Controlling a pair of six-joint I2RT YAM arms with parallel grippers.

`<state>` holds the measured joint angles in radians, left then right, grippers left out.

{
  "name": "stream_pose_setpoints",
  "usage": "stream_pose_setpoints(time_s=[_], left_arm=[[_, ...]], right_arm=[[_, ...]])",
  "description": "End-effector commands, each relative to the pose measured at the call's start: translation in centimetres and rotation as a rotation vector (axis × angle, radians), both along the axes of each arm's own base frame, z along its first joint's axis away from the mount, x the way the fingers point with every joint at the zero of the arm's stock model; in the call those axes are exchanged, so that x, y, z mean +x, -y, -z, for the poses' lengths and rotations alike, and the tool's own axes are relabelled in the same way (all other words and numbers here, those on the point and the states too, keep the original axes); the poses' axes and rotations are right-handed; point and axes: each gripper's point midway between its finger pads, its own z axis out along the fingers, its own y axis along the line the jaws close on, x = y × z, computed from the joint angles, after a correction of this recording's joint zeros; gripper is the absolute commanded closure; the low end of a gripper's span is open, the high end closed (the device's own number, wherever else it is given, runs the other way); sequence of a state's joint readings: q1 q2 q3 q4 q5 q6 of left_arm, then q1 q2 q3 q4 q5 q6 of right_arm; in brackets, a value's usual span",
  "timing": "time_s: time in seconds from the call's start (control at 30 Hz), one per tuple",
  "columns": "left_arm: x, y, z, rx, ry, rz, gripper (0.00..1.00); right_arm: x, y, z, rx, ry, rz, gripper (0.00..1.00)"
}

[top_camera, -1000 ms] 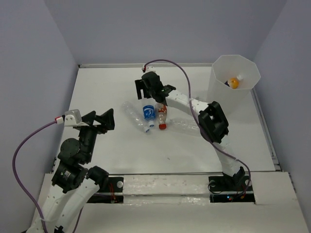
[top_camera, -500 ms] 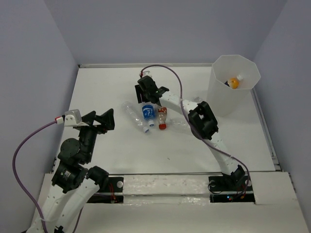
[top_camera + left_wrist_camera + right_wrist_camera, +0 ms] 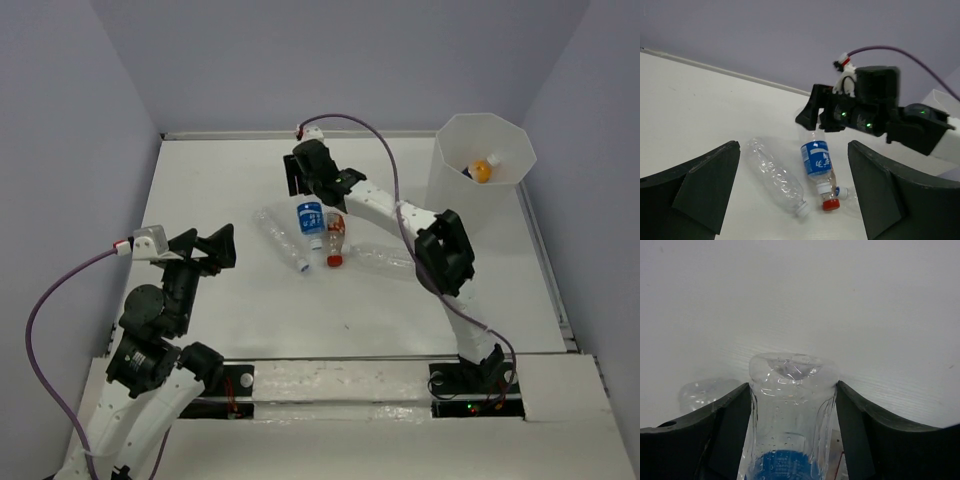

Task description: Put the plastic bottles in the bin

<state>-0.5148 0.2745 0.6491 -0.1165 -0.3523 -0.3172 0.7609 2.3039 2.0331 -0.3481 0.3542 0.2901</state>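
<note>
Right gripper (image 3: 792, 405) clasps the base end of a clear crinkled plastic bottle with a blue label (image 3: 311, 221), near table centre. Its walls look thin, light and slippery; squeeze gently. Tall translucent white bin (image 3: 450, 200) stands at two o'clock. Left gripper (image 3: 792, 147) hangs wide, empty.

White tabletop (image 3: 200, 190) w/ pale lavender walls (image 3: 330, 60) on 3 sides; soft even light.
</note>
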Motion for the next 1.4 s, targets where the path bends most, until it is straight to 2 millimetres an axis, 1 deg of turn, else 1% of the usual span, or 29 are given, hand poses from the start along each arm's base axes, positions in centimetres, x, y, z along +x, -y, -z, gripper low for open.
stream_pose_setpoints(time_s=[0.0,0.03,0.07,0.1,0.13,0.17,0.2,0.23,0.33,0.37,0.4,0.47,0.5,0.57,0.6,0.63,0.73,0.77,0.87,0.97,1.07,1.1,1.17,1.2,1.23,1.27,1.3,1.33,1.37], left_arm=[[0.3,0.0,-0.9,-0.010,0.026,-0.007,0.01],[0.3,0.1,-0.9,-0.009,0.024,-0.005,0.01],[0.3,0.1,-0.9,-0.008,0.023,-0.002,0.01],[0.3,0.1,-0.9,-0.007,0.026,0.001,0.01],[0.3,0.2,-0.9,-0.006,0.025,0.002,0.01],[0.3,0.2,-1.0,-0.006,0.028,0.005,0.01],[0.3,0.3,-1.0,-0.008,0.030,0.008,0.01],[0.2,0.2,-1.1,-0.010,0.034,0.007,0.01],[-0.1,0.1,-1.4,-0.015,0.046,0.010,0.01],[-0.1,0.0,-1.3,-0.015,0.046,0.007,0.01],[-0.2,0.0,-1.5,-0.018,0.051,0.008,0.01],[-0.4,-0.2,-1.7,-0.023,0.059,0.002,0.01],[-0.4,-0.2,-1.6,-0.021,0.058,0.003,0.01],[-0.4,-0.3,-1.7,-0.023,0.060,0.000,0.01],[-0.5,-0.3,-1.7,-0.022,0.061,0.002,0.01],[-0.5,-0.3,-1.7,-0.024,0.060,0.002,0.01],[-0.5,-0.3,-1.7,-0.024,0.063,0.002,0.01],[-0.5,-0.3,-1.7,-0.025,0.064,0.000,0.01],[-0.5,-0.3,-1.7,-0.024,0.063,0.002,0.01],[-0.4,-0.2,-1.7,-0.022,0.059,0.003,0.01],[-0.3,-0.1,-1.6,-0.019,0.055,0.005,0.01],[-0.3,-0.2,-1.7,-0.022,0.058,0.003,0.01],[-0.2,-0.2,-1.6,-0.021,0.055,0.000,0.01],[-0.2,-0.2,-1.5,-0.019,0.052,-0.003,0.01],[-0.1,-0.2,-1.4,-0.017,0.048,-0.006,0.01],[0.0,-0.2,-1.3,-0.015,0.044,-0.007,0.01],[0.0,-0.3,-1.3,-0.014,0.042,-0.010,0.01],[0.1,-0.3,-1.3,-0.012,0.040,-0.013,0.01],[0.2,-0.4,-1.2,-0.014,0.038,-0.018,0.01]], right_arm=[[-1.1,2.2,-21.0,0.228,0.401,0.013,0.55],[-0.9,3.9,-23.4,0.249,0.452,0.037,0.55],[-1.8,6.3,-26.9,0.276,0.506,0.062,0.56],[-1.3,9.2,-28.9,0.275,0.553,0.107,0.57],[-2.1,10.1,-30.5,0.285,0.586,0.114,0.57],[-1.3,13.6,-31.9,0.274,0.623,0.177,0.57],[-2.2,16.9,-34.2,0.272,0.682,0.230,0.58],[-1.5,21.1,-35.8,0.262,0.737,0.312,0.58],[-2.2,29.1,-38.0,0.180,0.872,0.481,0.58],[-2.4,33.1,-39.3,0.133,0.951,0.573,0.59],[-2.4,34.6,-38.5,0.108,0.940,0.605,0.59],[-3.0,37.9,-39.1,0.018,1.015,0.669,0.59],[-3.4,40.4,-39.8,-0.039,1.058,0.720,0.59],[-3.6,43.2,-39.4,-0.103,1.076,0.774,0.59],[-3.2,43.1,-38.8,-0.107,1.066,0.766,0.59],[-3.2,44.4,-38.6,-0.119,1.066,0.786,0.59],[-2.6,44.7,-36.4,-0.135,1.033,0.770,0.48],[-2.3,44.7,-35.1,-0.144,1.009,0.765,0.37],[-2.7,44.5,-34.0,-0.082,0.985,0.768,0.08],[-3.7,43.1,-34.4,0.043,0.960,0.704,0.06],[-4.8,39.5,-35.2,0.227,0.906,0.562,0.10],[-5.1,36.5,-35.5,0.278,0.889,0.456,0.12],[-5.9,33.0,-34.6,0.339,0.827,0.357,0.17],[-6.6,28.7,-33.9,0.380,0.777,0.237,0.27],[-7.2,26.2,-33.2,0.398,0.746,0.167,0.32],[-7.3,23.5,-31.4,0.401,0.694,0.101,0.36],[-7.7,20.6,-30.0,0.411,0.642,0.014,0.61],[-9.0,16.4,-28.1,0.431,0.564,-0.081,0.70],[-8.6,13.5,-24.9,0.414,0.482,-0.134,0.82]])
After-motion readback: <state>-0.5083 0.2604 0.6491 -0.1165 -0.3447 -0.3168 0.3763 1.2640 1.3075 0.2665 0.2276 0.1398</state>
